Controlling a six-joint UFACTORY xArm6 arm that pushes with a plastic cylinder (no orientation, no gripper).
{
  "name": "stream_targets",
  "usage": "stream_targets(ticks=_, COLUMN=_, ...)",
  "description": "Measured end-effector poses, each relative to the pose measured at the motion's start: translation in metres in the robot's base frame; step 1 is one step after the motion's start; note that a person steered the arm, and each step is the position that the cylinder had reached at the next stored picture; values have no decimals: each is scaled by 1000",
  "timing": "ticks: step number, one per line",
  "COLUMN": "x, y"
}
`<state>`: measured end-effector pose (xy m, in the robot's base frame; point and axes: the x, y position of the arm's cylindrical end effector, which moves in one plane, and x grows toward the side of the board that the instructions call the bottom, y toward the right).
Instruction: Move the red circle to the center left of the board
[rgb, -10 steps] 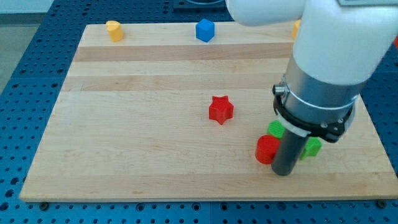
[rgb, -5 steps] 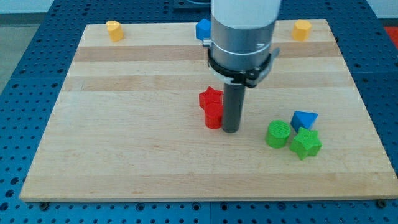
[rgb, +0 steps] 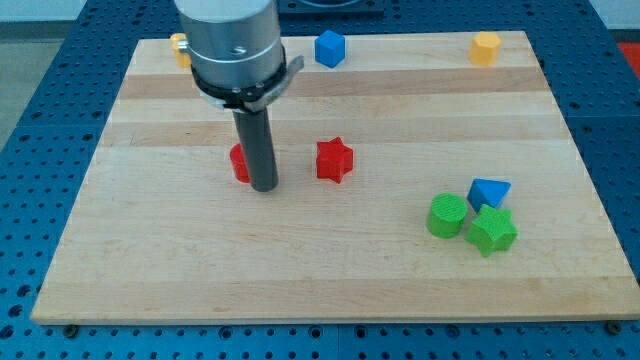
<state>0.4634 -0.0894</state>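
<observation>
Wooden board: beneath my tip. Red star: to the tip's right, apart. Red circle: touching the tip's left side, partly hidden. I carry no claw, only a rod.

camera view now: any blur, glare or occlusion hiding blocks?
Camera view: sharp, evenly lit, no glare, soft shadows only. The rod covers the right part of the red circle, with my tip at its right edge. The arm hides part of the yellow block at the top left. The red star is unobstructed.

Single high oblique view over board
</observation>
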Motion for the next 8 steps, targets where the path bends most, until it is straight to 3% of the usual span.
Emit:
stream_targets(ticks=5, x=-70, y=-10)
stream_targets(ticks=8, x=-69, y=-88)
